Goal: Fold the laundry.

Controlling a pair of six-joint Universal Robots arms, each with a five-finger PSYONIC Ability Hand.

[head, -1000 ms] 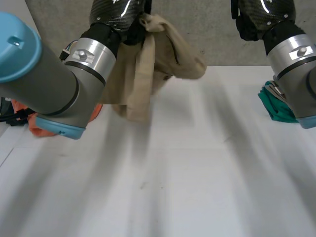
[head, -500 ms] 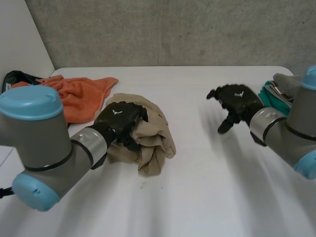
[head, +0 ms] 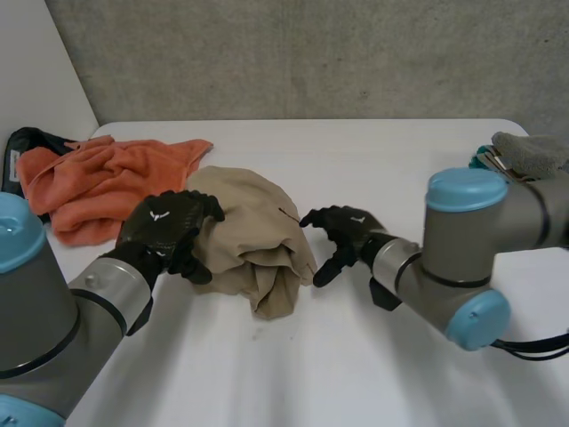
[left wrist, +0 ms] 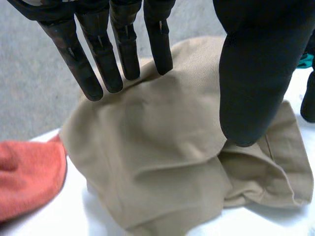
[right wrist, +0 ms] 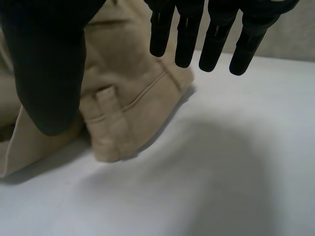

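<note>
A tan garment (head: pixel 253 236) lies bunched in a heap on the white table (head: pixel 373 374). My left hand (head: pixel 169 233) hovers at its left edge, open, with straight fingers (left wrist: pixel 106 59) above the tan garment (left wrist: pixel 162 157). My right hand (head: pixel 342 238) hovers just off the heap's right edge, open, nothing in it. In the right wrist view the fingers (right wrist: pixel 214 34) hang straight over the table beside a belt loop and seam of the tan garment (right wrist: pixel 128 98).
An orange towel (head: pixel 98 182) lies crumpled at the back left, with a dark item (head: pixel 22 147) behind it. A stack of folded clothes (head: pixel 520 156), grey on teal, sits at the right edge. The orange towel (left wrist: pixel 27 177) lies close to the tan heap.
The tan garment, held up in my left hand a second ago, now lies on the table. Both hands came down and opened. My right hand moved left to the heap's edge.
</note>
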